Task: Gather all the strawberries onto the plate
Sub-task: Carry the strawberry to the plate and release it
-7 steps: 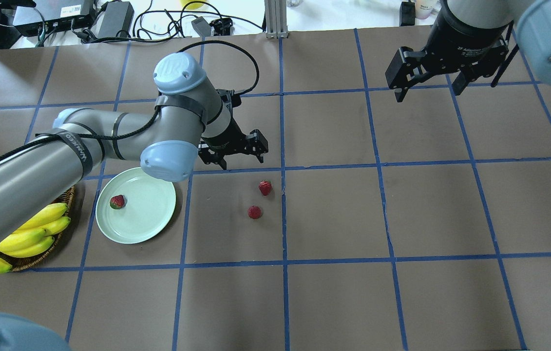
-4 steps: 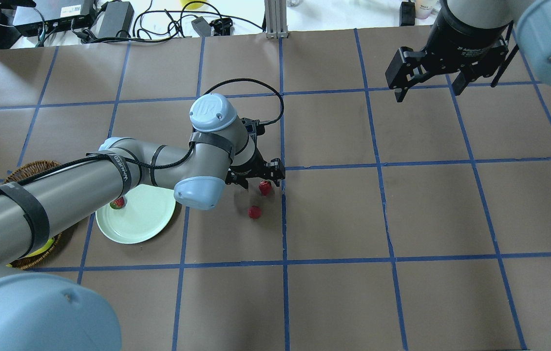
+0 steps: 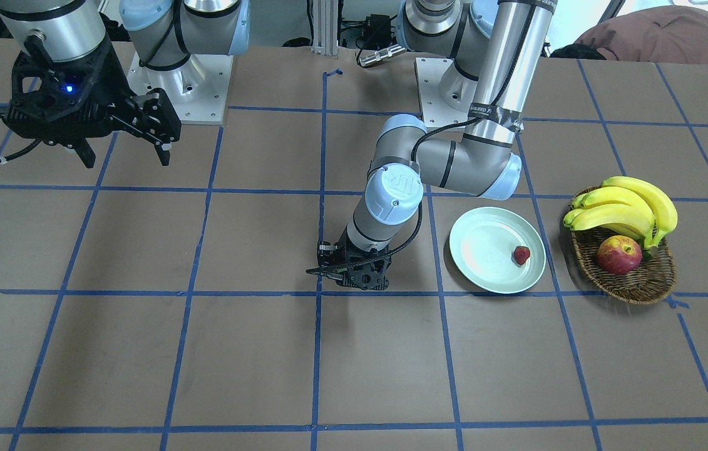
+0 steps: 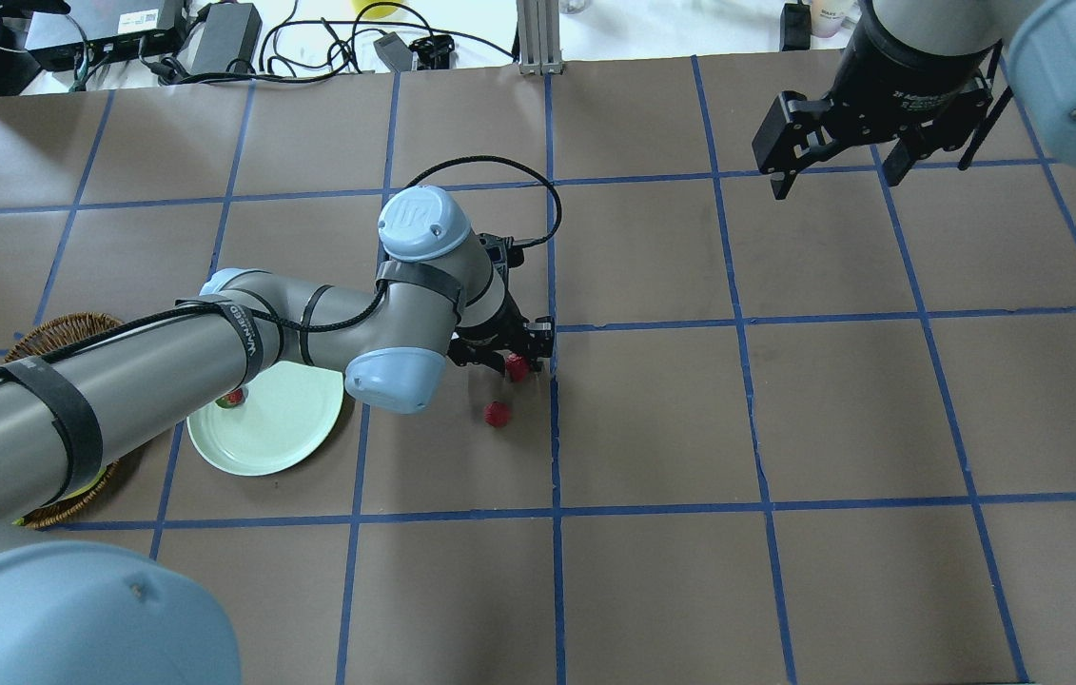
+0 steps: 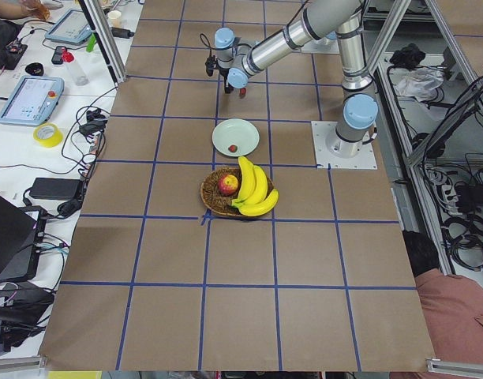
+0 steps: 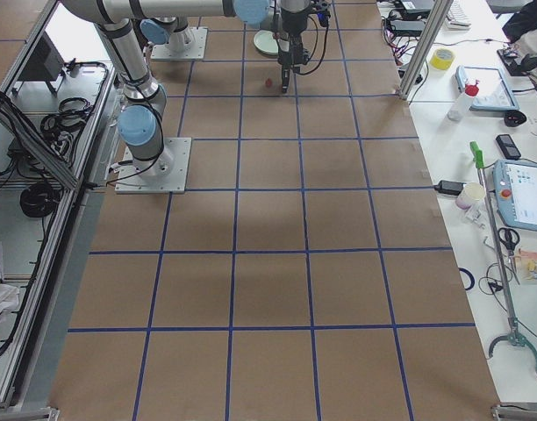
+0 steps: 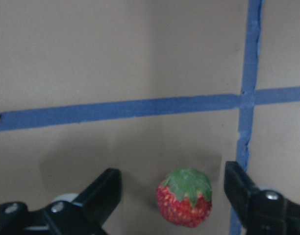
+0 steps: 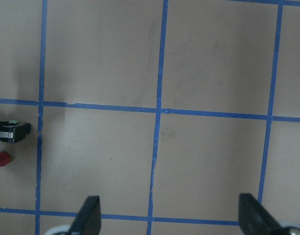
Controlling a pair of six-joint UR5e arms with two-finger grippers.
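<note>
My left gripper (image 4: 516,360) is low over the table, open, with one strawberry (image 4: 519,367) between its fingers. In the left wrist view that strawberry (image 7: 184,197) lies on the paper between the two fingertips (image 7: 105,188), touching neither. A second strawberry (image 4: 497,414) lies loose just in front of it. The third strawberry (image 3: 521,255) rests on the pale green plate (image 3: 472,275), which sits on the table to my left. My right gripper (image 4: 837,181) hangs open and empty, high over the far right of the table.
A wicker basket (image 3: 638,285) with bananas (image 3: 623,203) and an apple (image 3: 618,255) stands beyond the plate at my left. Blue tape lines (image 4: 555,428) grid the brown table. Cables and boxes (image 4: 214,38) lie past the far edge.
My left arm swung right from beside the plate and came down over the farther strawberry, so its open fingers now straddle it. The right arm has not moved.
</note>
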